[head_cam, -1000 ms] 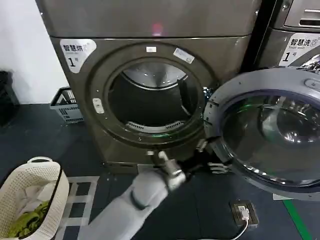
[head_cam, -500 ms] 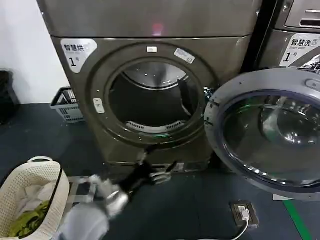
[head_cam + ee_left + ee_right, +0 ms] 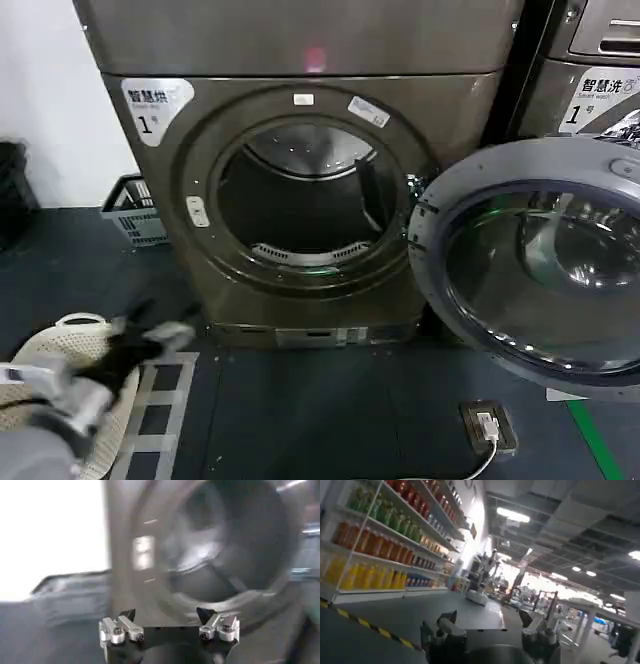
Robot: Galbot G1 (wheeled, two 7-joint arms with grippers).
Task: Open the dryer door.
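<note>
The dryer door (image 3: 530,262) stands swung wide open at three o'clock of the drum opening (image 3: 300,205), hinged on that side, its grey inner face and dark glass turned toward the camera. The bronze-grey dryer (image 3: 300,150) carries a "1" label (image 3: 152,103) at ten o'clock of the opening. The left gripper (image 3: 150,338) hangs low at seven o'clock, blurred, over the rim of a cream laundry basket (image 3: 40,400) and apart from the machine. A grey crate (image 3: 133,210) sits at nine o'clock against the wall. A floor socket (image 3: 487,424) lies at five o'clock.
</note>
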